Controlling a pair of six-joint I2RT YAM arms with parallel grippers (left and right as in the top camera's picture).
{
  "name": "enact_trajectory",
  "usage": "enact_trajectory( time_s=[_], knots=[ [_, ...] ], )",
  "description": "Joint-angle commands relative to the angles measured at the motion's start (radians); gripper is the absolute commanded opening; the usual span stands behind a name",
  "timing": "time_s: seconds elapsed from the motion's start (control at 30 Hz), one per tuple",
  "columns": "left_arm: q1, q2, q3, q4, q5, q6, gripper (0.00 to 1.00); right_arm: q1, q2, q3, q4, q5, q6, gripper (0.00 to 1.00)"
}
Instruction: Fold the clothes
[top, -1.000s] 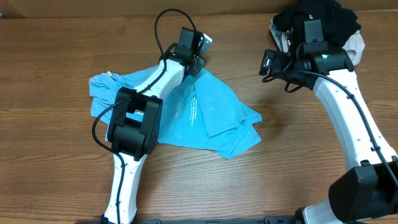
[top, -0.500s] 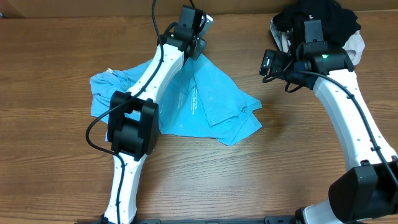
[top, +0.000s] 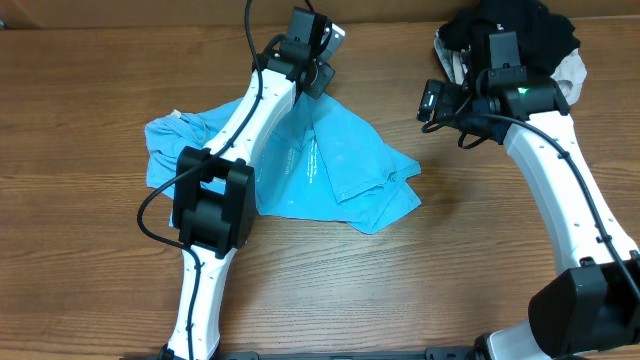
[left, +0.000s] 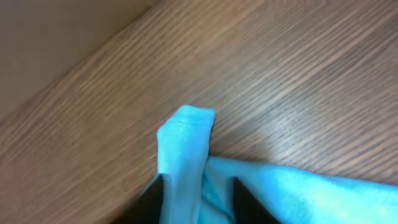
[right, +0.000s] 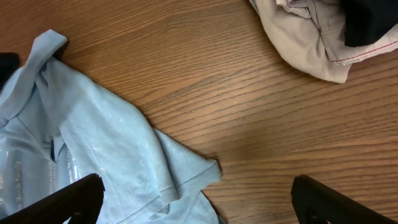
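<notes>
Sky-blue T-shirt (top: 340, 165): spread loosely on counter (top: 80, 80), long axis running left to right.
Left hand (left: 200, 198): above shirt's far corner, fingers opening, nothing between them.
Right hand (right: 198, 202): spread wide, empty, well apart rightward.
Nearer arm: left.

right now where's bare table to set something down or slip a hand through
Bare wood lies between the blue T-shirt and the right arm, in front of the shirt toward the near edge, and left of it. Crowded: the far right corner, with black garment and beige garment piled.
</notes>
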Motion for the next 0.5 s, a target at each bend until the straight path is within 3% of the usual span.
enact_trajectory(
  time_s=[0.0, 0.1, 0.2, 0.47],
  knots=[
    [0.0, 0.046, 0.021, 0.038, 0.031, -0.005, 0.62, -0.002, -0.001, 0.007, 0.003, 0.009, -0.003, 1.0],
    [0.0, 0.089, 0.021, 0.097, 0.031, 0.011, 0.72, -0.002, -0.001, 0.007, 0.003, 0.009, -0.003, 1.0],
    [0.0, 0.125, 0.021, 0.138, 0.031, 0.012, 0.72, -0.002, -0.001, 0.007, 0.003, 0.009, -0.003, 1.0],
    [0.0, 0.182, 0.021, 0.167, 0.024, 0.012, 0.61, -0.002, -0.001, 0.007, 0.01, 0.009, -0.003, 1.0]
  ],
)
